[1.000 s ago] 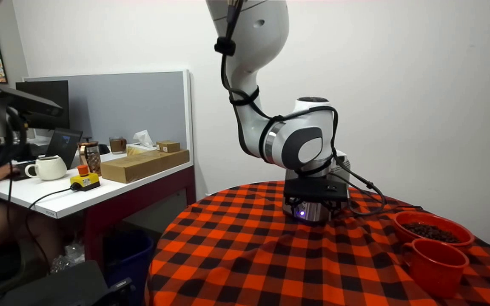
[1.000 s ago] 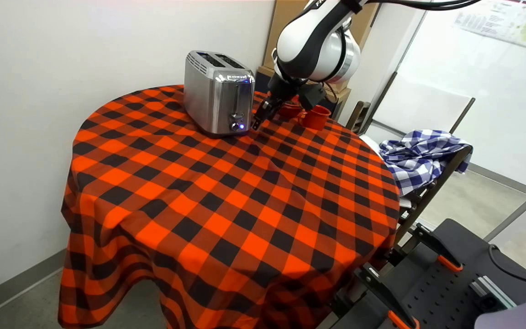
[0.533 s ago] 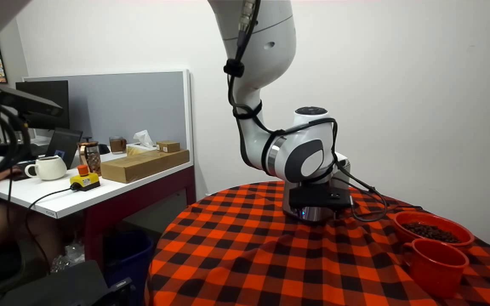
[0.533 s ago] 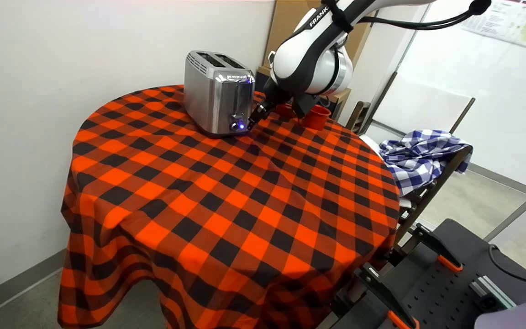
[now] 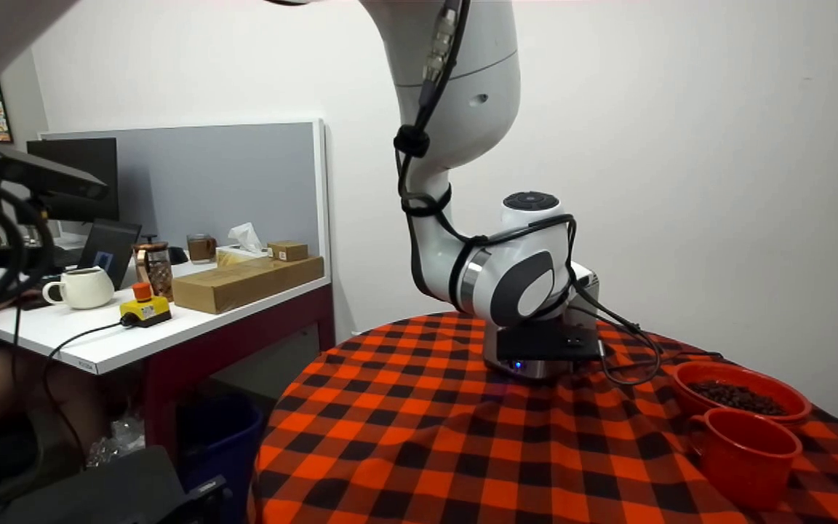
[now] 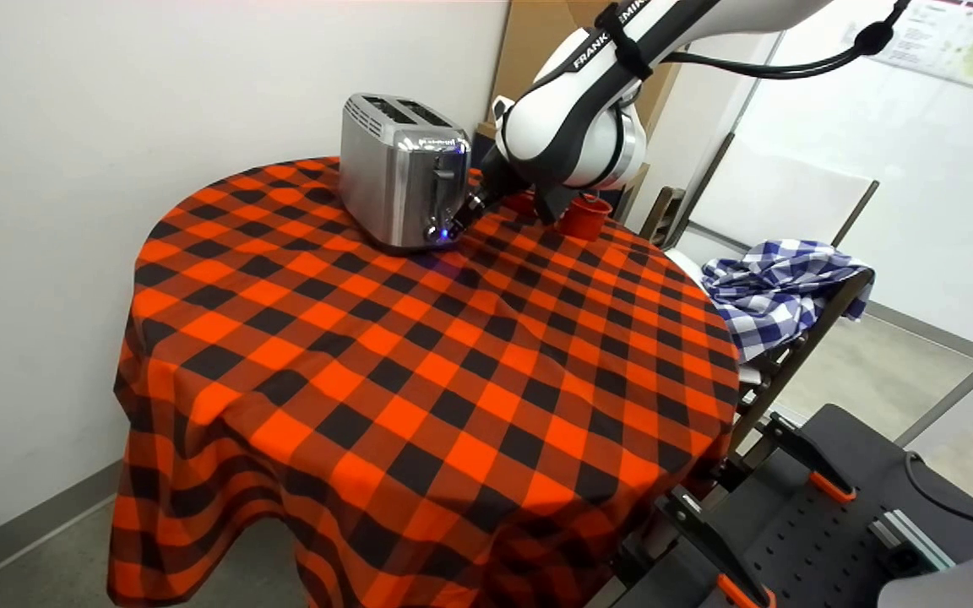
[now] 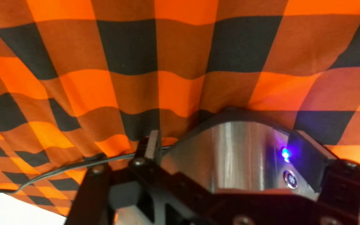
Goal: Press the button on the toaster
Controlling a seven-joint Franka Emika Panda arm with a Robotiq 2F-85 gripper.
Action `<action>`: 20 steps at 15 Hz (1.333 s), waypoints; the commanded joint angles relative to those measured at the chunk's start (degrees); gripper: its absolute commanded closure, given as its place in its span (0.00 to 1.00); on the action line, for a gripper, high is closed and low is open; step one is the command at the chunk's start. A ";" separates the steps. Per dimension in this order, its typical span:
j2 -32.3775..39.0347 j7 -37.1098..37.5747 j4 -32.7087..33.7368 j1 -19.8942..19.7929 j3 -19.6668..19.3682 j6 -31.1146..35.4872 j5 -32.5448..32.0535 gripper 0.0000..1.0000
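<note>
The silver toaster (image 6: 377, 177) stands on the checked tablecloth; the arm mostly hides it in an exterior view (image 5: 539, 370). Its lever (image 6: 443, 174) is high on the front panel. A blue-lit button (image 7: 285, 153) glows low on that panel, with a round snowflake-marked button (image 7: 291, 179) beside it. My gripper (image 7: 230, 139) is open, its fingers wide apart with the toaster's rounded corner between them in the wrist view. One fingertip is right against or very close to the blue-lit button and partly covers that area. Exact contact cannot be told. Nothing is held.
A red mug (image 5: 746, 455) and a red bowl (image 5: 688, 393) of dark beans stand near the table edge beside the arm. A dark cord (image 7: 83, 164) runs over the checked tablecloth (image 6: 419, 371). The white wall (image 6: 157, 76) is behind the toaster.
The arm has moved lower, and the fingertips have come from beside the toaster to its blue-lit button. The toaster's lever has gone from low to high on the panel.
</note>
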 commanded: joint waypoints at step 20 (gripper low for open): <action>-38.46 34.47 -29.04 15.60 -20.49 -5.06 -0.59 0.00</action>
